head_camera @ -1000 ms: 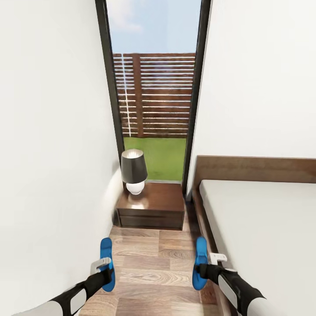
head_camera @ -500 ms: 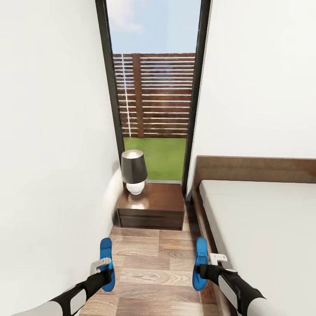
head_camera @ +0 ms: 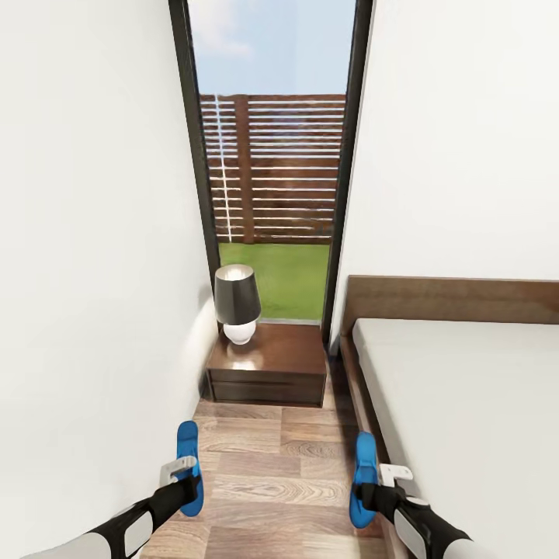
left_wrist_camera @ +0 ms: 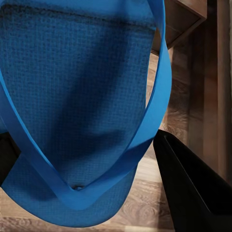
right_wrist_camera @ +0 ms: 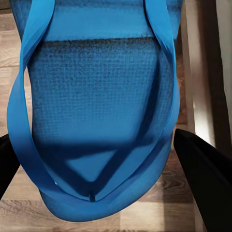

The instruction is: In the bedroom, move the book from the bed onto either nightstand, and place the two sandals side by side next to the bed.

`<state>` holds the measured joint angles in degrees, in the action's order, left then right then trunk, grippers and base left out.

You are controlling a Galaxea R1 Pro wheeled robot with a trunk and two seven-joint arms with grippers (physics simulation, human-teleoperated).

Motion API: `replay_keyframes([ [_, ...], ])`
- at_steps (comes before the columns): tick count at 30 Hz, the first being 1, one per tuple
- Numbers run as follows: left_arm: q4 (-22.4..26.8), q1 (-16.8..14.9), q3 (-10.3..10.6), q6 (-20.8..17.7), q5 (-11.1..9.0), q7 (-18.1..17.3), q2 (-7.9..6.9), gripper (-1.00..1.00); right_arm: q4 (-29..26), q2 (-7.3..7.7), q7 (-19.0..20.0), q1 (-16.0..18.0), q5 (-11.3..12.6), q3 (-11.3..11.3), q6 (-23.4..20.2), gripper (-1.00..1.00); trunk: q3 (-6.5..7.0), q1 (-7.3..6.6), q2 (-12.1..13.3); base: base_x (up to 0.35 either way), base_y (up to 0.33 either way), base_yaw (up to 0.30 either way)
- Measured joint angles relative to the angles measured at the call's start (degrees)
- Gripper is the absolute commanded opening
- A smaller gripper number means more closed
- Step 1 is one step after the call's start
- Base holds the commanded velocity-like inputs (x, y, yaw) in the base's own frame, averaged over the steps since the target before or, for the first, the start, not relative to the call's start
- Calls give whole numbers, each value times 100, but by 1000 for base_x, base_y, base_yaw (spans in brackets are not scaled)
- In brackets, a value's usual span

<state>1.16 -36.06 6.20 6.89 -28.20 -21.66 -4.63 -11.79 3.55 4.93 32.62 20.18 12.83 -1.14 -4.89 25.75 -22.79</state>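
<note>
Sandals (head_camera: 189,464) (head_camera: 363,480) gripped lengthwise, pointing toward nightstand (head_camera: 268,363).

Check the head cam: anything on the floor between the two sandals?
Nothing: in the head view only bare wood-plank floor lies between the left sandal and the right sandal. The nightstand stands farther ahead, beyond that gap.

A home bedroom: a wood-framed bed (head_camera: 458,404) beside a dark nightstand (head_camera: 268,373) bearing a lamp (head_camera: 237,303), with a tall window (head_camera: 272,163) behind the nightstand showing fence and grass.
</note>
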Motion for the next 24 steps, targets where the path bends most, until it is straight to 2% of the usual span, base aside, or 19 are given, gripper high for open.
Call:
replay_keyframes([
  [24,-2,0,-9,-6,-6,3,-5,-100,5,0,0,2,-2,0,11,-100,0,0,0,0,0,0],
])
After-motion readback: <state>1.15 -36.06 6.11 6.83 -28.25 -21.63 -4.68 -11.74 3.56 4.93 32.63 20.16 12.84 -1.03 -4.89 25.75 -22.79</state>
